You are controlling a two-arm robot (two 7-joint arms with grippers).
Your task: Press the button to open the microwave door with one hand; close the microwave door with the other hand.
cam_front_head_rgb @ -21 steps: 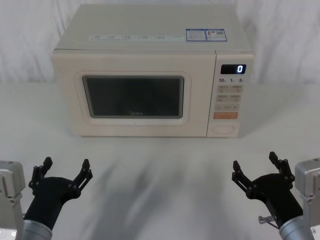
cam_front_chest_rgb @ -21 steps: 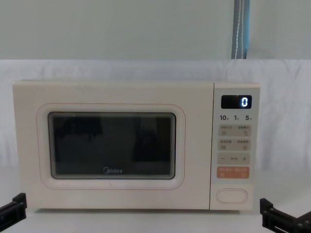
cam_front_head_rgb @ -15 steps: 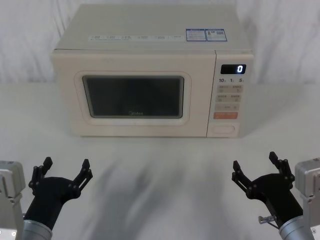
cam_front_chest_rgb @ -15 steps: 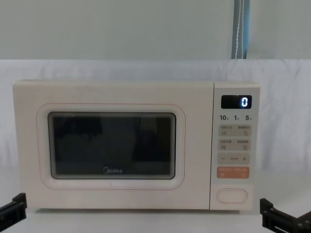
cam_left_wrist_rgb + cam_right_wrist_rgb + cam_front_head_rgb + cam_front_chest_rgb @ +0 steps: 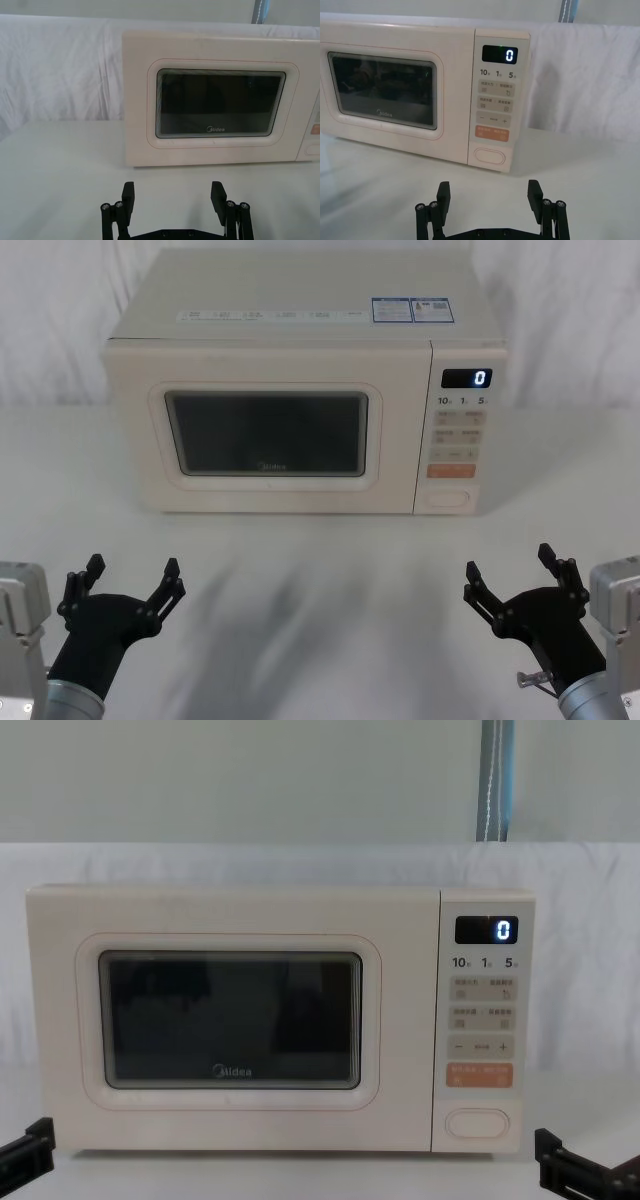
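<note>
A cream microwave stands at the back of the white table, its door (image 5: pixel 270 430) (image 5: pixel 232 1022) (image 5: pixel 222 105) (image 5: pixel 385 92) closed flat against the body. The oval cream button (image 5: pixel 447 499) (image 5: pixel 477 1123) (image 5: pixel 490 155) sits at the bottom of the control panel, below the orange key. My left gripper (image 5: pixel 127 580) (image 5: pixel 173 195) hovers open near the table's front left, well short of the door. My right gripper (image 5: pixel 510 575) (image 5: pixel 489 195) is open at the front right, also far from the button. Nothing is between either pair of fingers.
The control panel's display (image 5: pixel 466 378) reads 0. A white cloth covers the table (image 5: pixel 320 570) and drapes behind the microwave. Open tabletop lies between the grippers and the microwave front.
</note>
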